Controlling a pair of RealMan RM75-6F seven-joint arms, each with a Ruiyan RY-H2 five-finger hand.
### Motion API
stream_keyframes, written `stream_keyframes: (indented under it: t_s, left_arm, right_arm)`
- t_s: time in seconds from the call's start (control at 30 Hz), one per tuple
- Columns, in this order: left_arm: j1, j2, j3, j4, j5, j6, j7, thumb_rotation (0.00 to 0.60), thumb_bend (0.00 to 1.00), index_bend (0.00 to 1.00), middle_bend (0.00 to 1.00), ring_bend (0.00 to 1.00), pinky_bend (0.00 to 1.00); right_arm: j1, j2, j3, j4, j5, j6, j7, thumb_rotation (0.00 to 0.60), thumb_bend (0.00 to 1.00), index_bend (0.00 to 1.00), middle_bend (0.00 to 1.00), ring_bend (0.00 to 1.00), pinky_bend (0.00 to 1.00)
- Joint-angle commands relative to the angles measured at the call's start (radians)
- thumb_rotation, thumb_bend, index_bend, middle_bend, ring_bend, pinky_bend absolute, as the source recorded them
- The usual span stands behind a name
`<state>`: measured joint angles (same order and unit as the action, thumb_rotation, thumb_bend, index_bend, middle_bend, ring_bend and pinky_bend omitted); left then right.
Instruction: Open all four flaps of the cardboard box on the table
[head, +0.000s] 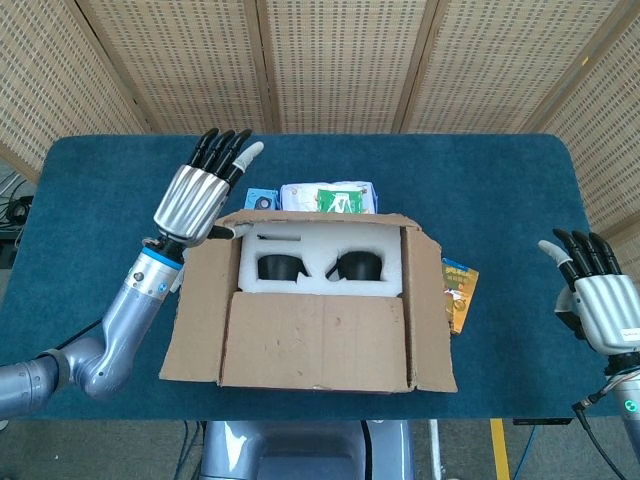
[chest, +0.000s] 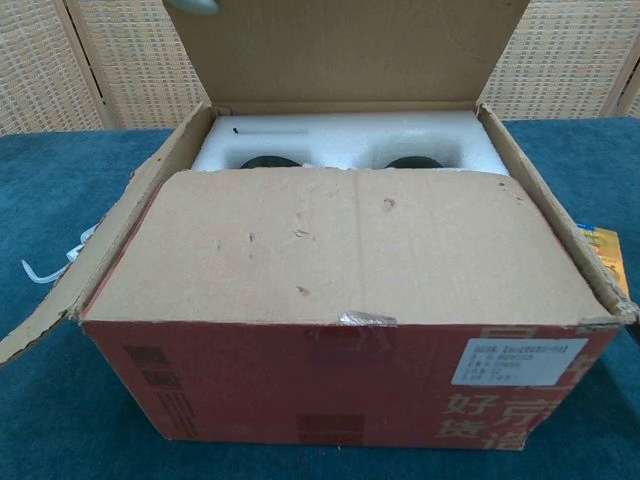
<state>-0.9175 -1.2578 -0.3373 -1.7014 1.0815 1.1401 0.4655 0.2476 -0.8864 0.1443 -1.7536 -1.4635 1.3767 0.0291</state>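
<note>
The cardboard box (head: 315, 300) sits mid-table. Its far flap (chest: 345, 50) stands upright, exposing white foam (head: 320, 262) with two dark hollows. The near flap (chest: 340, 245) lies flat over the front half. The left side flap (head: 195, 320) and the right side flap (head: 428, 310) slope outward. My left hand (head: 195, 195) is raised at the box's far left corner, fingers spread, its thumb against the upright flap's edge; only a fingertip (chest: 195, 5) shows in the chest view. My right hand (head: 597, 300) hovers open far right, away from the box.
Behind the box lie a white-and-green packet (head: 330, 197) and a small blue item (head: 262, 198). A yellow booklet (head: 460, 292) pokes out at the box's right side. A white plastic hook (chest: 45, 265) lies left of the box on the blue tablecloth (head: 100, 200).
</note>
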Motion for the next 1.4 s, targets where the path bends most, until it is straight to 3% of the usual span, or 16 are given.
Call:
stream_keyframes:
  t_s: [0.03,0.33,0.7,0.9,1.17,1.4]
  left_arm:
    - [-0.034,-0.013,-0.021,0.048,-0.023,-0.020,0.031,0.515,0.18,0.00,0.00,0.00,0.00]
    - [-0.118,-0.082,-0.046,0.173,-0.057,-0.050,0.107,0.517,0.18,0.00,0.00,0.00,0.00]
    - [-0.202,-0.182,-0.025,0.361,-0.114,-0.108,0.208,0.515,0.18,0.00,0.00,0.00,0.00]
    - [-0.213,-0.206,-0.029,0.411,-0.173,-0.127,0.227,0.517,0.19,0.00,0.00,0.00,0.00]
    - [-0.197,-0.168,-0.040,0.364,-0.214,-0.139,0.200,0.519,0.20,0.00,0.00,0.00,0.00]
    - [-0.137,-0.009,-0.038,0.105,-0.262,-0.217,0.115,0.519,0.24,0.00,0.00,0.00,0.00]
  right_arm:
    - [-0.002,0.002,0.000,-0.001,0.000,0.003,0.001,0.600,0.98,0.14,0.07,0.00,0.00]
    - [-0.004,0.004,0.001,-0.003,0.004,0.002,-0.001,0.600,0.98,0.14,0.07,0.00,0.00]
    - [-0.015,0.007,0.002,-0.011,0.014,0.012,-0.006,0.600,0.98,0.14,0.07,0.00,0.00]
    - [-0.021,0.008,0.002,-0.013,0.018,0.017,-0.008,0.600,0.98,0.14,0.07,0.00,0.00]
    - [-0.018,0.008,0.004,-0.022,0.014,0.015,-0.017,0.600,0.98,0.14,0.07,0.00,0.00]
    - [-0.019,0.004,0.003,-0.022,0.008,0.017,-0.015,0.600,0.98,0.14,0.07,0.00,0.00]
